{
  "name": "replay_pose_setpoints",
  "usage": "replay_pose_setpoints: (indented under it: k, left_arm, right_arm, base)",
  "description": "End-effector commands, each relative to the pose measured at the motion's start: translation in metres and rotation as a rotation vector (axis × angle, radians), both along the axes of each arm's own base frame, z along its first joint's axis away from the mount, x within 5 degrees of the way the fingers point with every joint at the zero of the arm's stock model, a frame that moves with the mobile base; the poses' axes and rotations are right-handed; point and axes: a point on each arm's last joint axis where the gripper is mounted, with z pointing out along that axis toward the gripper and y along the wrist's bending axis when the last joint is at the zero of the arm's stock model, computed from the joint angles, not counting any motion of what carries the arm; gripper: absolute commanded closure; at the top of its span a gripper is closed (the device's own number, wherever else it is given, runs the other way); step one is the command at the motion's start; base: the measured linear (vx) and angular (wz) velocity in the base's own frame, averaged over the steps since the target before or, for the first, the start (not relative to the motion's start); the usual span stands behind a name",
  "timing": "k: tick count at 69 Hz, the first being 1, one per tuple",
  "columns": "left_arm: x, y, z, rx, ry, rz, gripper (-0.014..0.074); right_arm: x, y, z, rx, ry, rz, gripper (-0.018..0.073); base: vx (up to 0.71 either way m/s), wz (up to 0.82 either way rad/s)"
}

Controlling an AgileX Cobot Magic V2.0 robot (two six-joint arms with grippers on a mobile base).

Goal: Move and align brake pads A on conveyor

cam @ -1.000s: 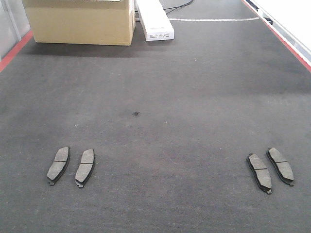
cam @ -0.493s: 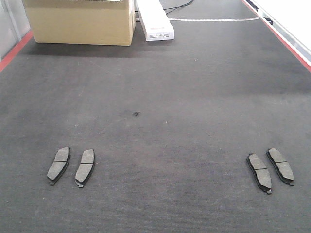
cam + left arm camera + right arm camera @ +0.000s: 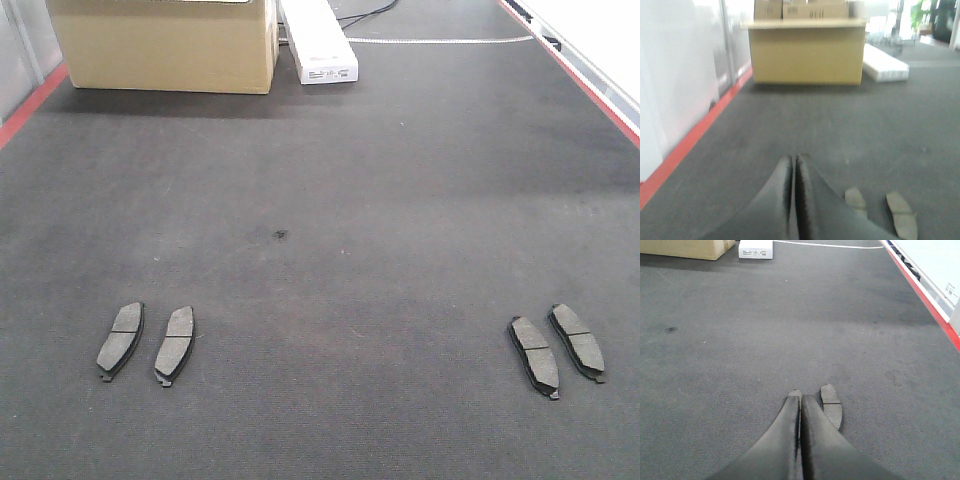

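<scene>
Four flat grey-brown brake pads lie on the charcoal fabric conveyor belt point(image 3: 330, 200): one pair point(image 3: 145, 343) at lower left, another pair point(image 3: 557, 352) at lower right of the front view. Left pincer point(image 3: 793, 170) and right pincer point(image 3: 800, 407) each have fingers pressed together, gripping nothing. A tan cardboard box point(image 3: 165, 45) sits upper left.

Left pincer point(image 3: 794, 162): both dark fingers pressed together tip to tip, no gap between them, nothing held, pointing forward and slightly down. Right pincer point(image 3: 800, 401): same condition, fingers closed flush along their length, nothing gripped, angled forward and low. Neither arm appears in the front-facing view.
</scene>
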Motion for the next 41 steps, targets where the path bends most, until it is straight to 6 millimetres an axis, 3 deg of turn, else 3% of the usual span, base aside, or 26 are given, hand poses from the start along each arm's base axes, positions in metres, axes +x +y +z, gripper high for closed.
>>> replay_pose_setpoints:
  k: [1,12,24,41]
  left_arm:
    - [-0.004,-0.002,0.001,-0.045,-0.123,-0.019,0.0603]
    - [0.005,-0.002,-0.026,-0.102,-0.045,-0.027,0.0603]
    - [0.012,0.0,-0.055,-0.101,-0.102,-0.014,0.0603]
    - [0.012,0.0,-0.056,-0.04,-0.087,-0.012,0.0603]
  right_arm:
    - [0.002,-0.001,0.014,-0.013,-0.088,-0.006,0.0571]
    - [0.002,-0.001,0.014,-0.013,-0.086,-0.006,0.0571]
    - [0.002,-0.001,0.014,-0.013,-0.087,-0.006,0.0571]
    - [0.002,-0.001,0.014,-0.013,-0.087,-0.006,0.0571]
  base:
    - [0.0,0.0]
    - [0.0,0.0]
    - [0.0,0.0]
    - [0.0,0.0]
